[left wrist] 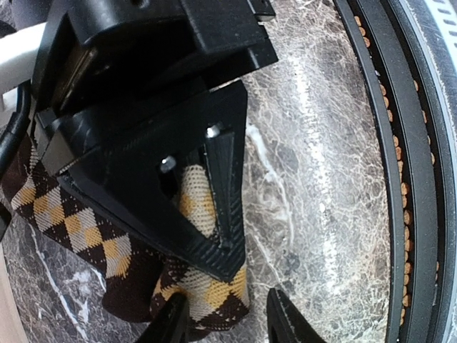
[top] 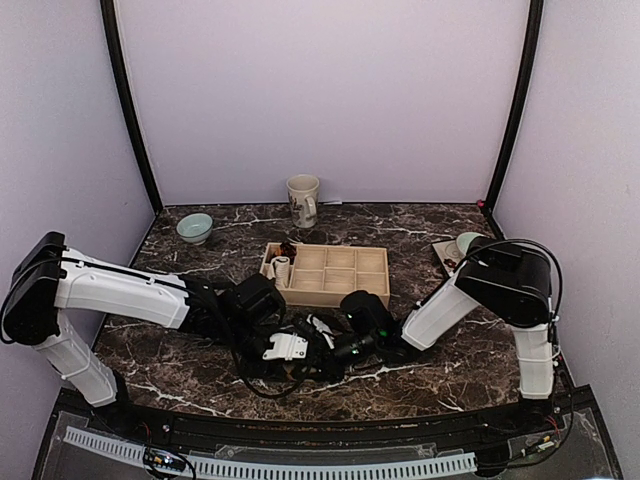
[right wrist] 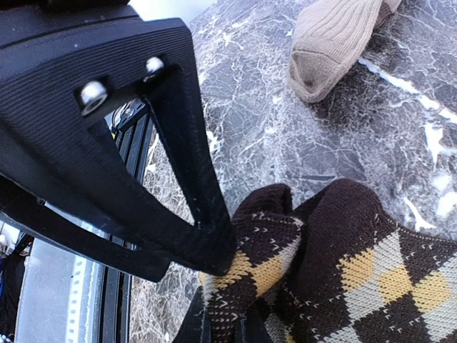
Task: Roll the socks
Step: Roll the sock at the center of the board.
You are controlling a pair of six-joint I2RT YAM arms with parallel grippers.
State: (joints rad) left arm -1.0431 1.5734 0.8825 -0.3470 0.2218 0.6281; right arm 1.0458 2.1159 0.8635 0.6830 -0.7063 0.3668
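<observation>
The dark brown argyle sock (left wrist: 214, 293) lies crumpled on the marble near the table's front edge. My right gripper (right wrist: 225, 330) is shut on a fold of the argyle sock (right wrist: 343, 250). My left gripper (left wrist: 228, 325) is open, its fingertips either side of that sock's end; the left fingertip (left wrist: 170, 323) is at the fabric and the right one stands apart on bare marble. Beyond it the plain tan sock (right wrist: 332, 43) lies loose and flat. From above, the left gripper (top: 290, 350) and right gripper (top: 335, 350) meet tip to tip and hide the socks.
A wooden compartment tray (top: 372, 290) stands just behind the grippers, with a small white rolled sock (top: 281, 268) in its left corner. A mug (top: 303, 200) and a pale bowl (top: 195, 228) sit farther back. The black front rail (left wrist: 414, 179) runs close by.
</observation>
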